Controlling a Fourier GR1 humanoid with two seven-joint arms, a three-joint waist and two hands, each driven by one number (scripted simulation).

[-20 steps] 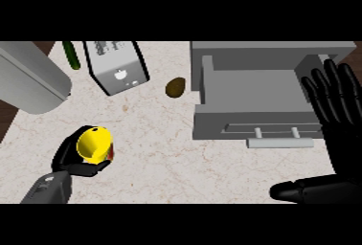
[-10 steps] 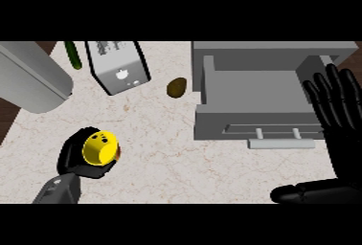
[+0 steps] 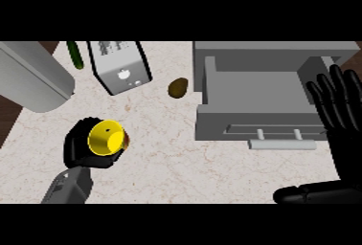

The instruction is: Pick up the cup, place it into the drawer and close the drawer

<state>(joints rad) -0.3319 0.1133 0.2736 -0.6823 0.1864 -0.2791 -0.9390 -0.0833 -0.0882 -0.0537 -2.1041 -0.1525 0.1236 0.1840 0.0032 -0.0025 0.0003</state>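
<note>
The left hand [image 3: 88,148] sits low on the left of the counter [image 3: 176,158], its black fingers curled round the yellow cup [image 3: 106,138]. The cup is tipped so that its round end faces up toward the viewer, with a small dark dot near the middle of that yellow face. Most of its body is hidden by the hand, and whether it touches the counter cannot be told. The grey forearm runs down from it to the lower edge.

Well to the right stands the grey drawer [image 3: 258,95], pulled open, its inside showing only bare grey floor. Its front panel faces the robot, and a pale bar handle [image 3: 279,142] on 2 short posts juts from it.

The right hand [image 3: 343,107] shows at the right edge beside the drawer, fingers straight and pointing up, resting and holding nothing. Its dark thumb reaches in along the lower right.

Between cup and drawer, nearer the drawer's left wall, lies a small brown potato [image 3: 177,87]. Further left a grey toaster [image 3: 118,66] lies at an angle, with a thin green cucumber [image 3: 74,55] just beside it and a large pale grey rounded container [image 3: 32,76] at the far left.
</note>
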